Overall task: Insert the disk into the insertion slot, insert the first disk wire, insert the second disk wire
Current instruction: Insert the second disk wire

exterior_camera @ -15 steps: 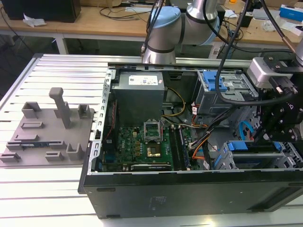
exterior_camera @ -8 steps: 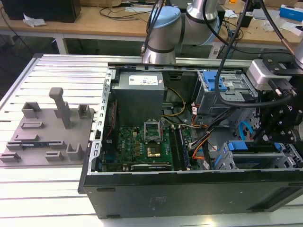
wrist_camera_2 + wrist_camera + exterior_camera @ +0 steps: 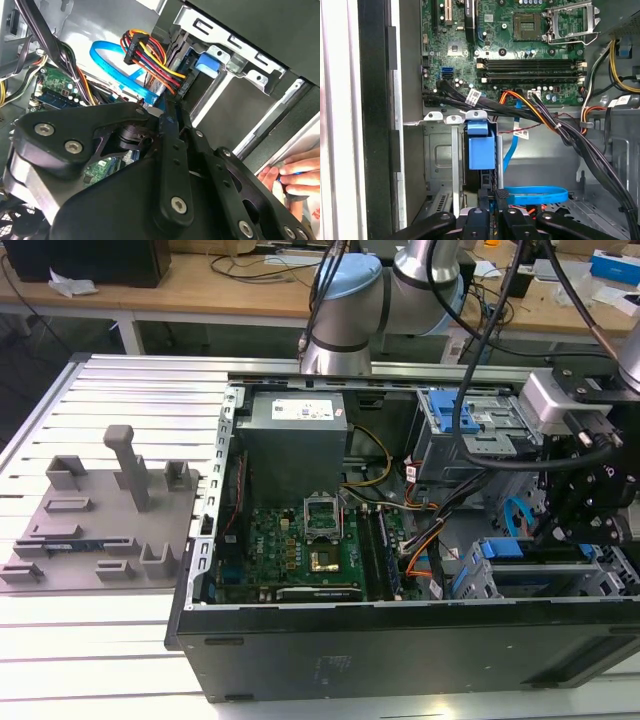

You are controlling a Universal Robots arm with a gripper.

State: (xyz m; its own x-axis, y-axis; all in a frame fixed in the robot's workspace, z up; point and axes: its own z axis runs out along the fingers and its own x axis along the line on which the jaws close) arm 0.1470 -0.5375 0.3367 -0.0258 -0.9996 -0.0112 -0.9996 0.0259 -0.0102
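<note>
The disk [image 3: 481, 150], edged by its bright blue carrier, sits on edge in the insertion slot [image 3: 440, 160] of the grey metal cage. The gripper [image 3: 496, 197] hangs just behind it, fingers apparently pinched on a black connector, though that is hard to confirm. Bundled black cables [image 3: 580, 145] crowd one side, the case wall the other.

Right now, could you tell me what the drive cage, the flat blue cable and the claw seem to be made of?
The drive cage looks like bare grey sheet metal, dull, with punched holes and folded tabs. The flat blue cable seems flexible plastic-sheathed ribbon, glossy and looped. The claw appears matte black, bolted with silver screws; whether metal or hard plastic is unclear.
</note>
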